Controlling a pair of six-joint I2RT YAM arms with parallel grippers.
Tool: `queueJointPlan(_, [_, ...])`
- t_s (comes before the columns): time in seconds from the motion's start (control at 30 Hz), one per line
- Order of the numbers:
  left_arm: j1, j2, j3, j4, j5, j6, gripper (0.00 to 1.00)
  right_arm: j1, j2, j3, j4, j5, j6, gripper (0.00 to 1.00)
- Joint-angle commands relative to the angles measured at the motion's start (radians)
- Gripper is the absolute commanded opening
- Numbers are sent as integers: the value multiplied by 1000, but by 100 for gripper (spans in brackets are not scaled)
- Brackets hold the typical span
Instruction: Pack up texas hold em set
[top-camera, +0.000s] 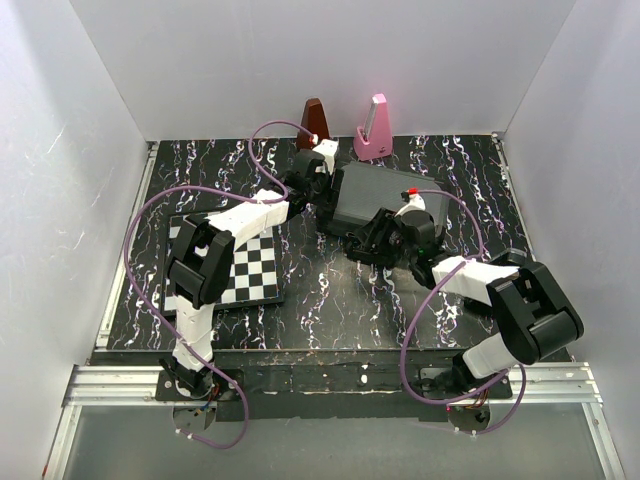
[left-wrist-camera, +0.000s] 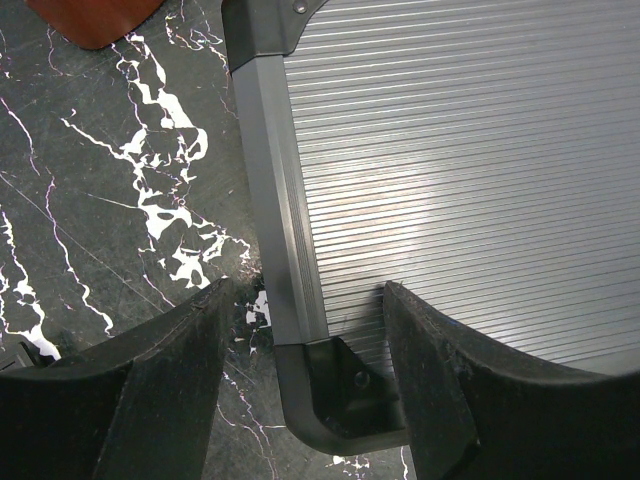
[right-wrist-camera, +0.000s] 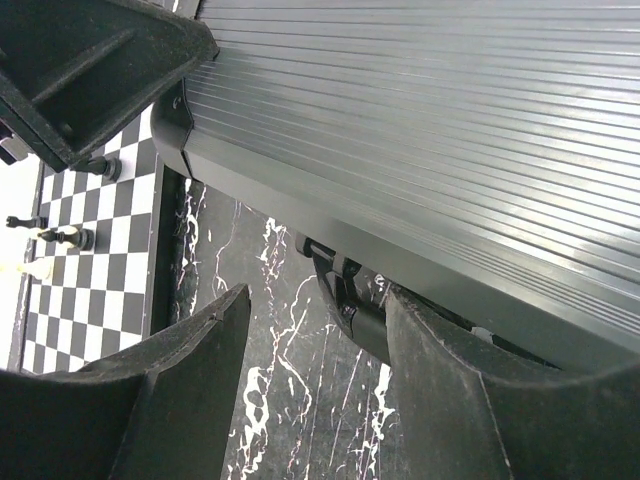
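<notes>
1. The black rectangular hard case (top-camera: 372, 195) with its ribbed grey lid appears shut and lies toward the far edge of the black marbled worktop (top-camera: 330, 305), about midway along.
2. Our left jaws stand half open astride its black corner cap (left-wrist-camera: 335, 385), gripping nothing, probably to steady it.
3. Our right jaws, likewise half open and empty, are at the case's black carrying handle, likely to grasp it.

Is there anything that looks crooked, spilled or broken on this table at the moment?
Only the black case lies askew, turned against the edges of the table. The left hand straddles its rim near a corner; the right hand sits open at the carrying handle. I see nothing spilled.
</notes>
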Motion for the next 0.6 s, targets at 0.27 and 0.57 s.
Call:
queueJointPlan(0.27, [-11,49,-47,-159,-9,41,61,-6,-71,75,-102,-58,-116,67])
queueJointPlan(0.57, [-11,45,-45,-157,-6,38,61,21,-103,60,-195,-71,-161,62])
